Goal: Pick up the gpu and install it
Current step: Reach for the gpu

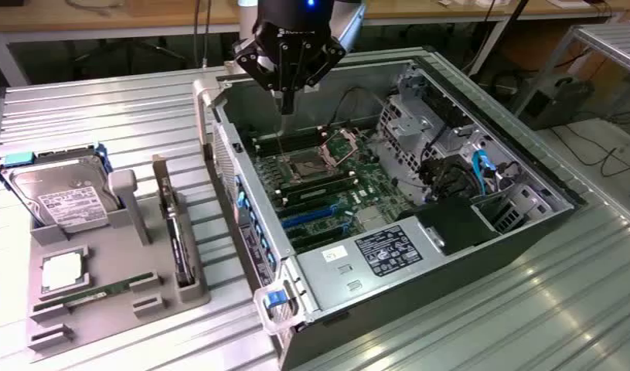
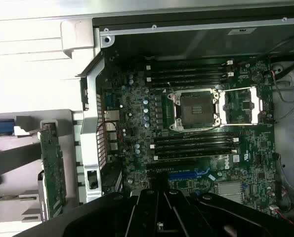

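The gpu (image 1: 176, 236) stands on edge in a slot of the grey holder tray (image 1: 108, 305), at the exterior view's left of the open computer case (image 1: 500, 247). It appears as a thin dark card; in the wrist view the gpu (image 2: 53, 170) shows a green board face. My gripper (image 1: 286, 107) hangs above the far end of the case, over the motherboard (image 1: 335, 185), well away from the gpu. Its fingers are shut together with nothing between them. In the wrist view the gripper (image 2: 155, 195) sits over the board near a blue slot (image 2: 189, 174).
The tray also carries a silver hard drive (image 1: 62, 197), a processor chip (image 1: 62, 270) and a narrow green memory stick (image 1: 98, 294). Inside the case are an open processor socket (image 1: 304, 166), blue slots (image 1: 315, 218), drive cages (image 1: 418, 116) and cables (image 1: 459, 178). Case walls rise around the board.
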### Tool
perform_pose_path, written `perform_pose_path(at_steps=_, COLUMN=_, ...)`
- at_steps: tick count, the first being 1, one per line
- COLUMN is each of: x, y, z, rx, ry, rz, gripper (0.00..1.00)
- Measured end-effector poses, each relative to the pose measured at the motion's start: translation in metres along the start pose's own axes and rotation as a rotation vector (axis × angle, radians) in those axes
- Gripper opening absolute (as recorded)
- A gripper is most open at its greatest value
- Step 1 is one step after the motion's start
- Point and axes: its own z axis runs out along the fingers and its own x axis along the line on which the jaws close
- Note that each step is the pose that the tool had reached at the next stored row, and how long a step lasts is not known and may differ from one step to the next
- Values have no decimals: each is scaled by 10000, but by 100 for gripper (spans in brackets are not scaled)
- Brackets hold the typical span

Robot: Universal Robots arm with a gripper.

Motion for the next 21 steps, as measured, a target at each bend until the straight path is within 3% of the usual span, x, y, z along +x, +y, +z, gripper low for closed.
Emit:
perform_pose_path(at_steps=14, x=4, y=0, z=0, rx=1, ry=0, rz=1, gripper=11)
perform_pose_path(at_steps=17, x=144, y=-56, z=-6, rx=1, ry=1, rz=0, gripper=11)
perform_pose_path(at_steps=21, x=409, y=-159, z=-17, rx=0, ry=0, rz=1, gripper=11)
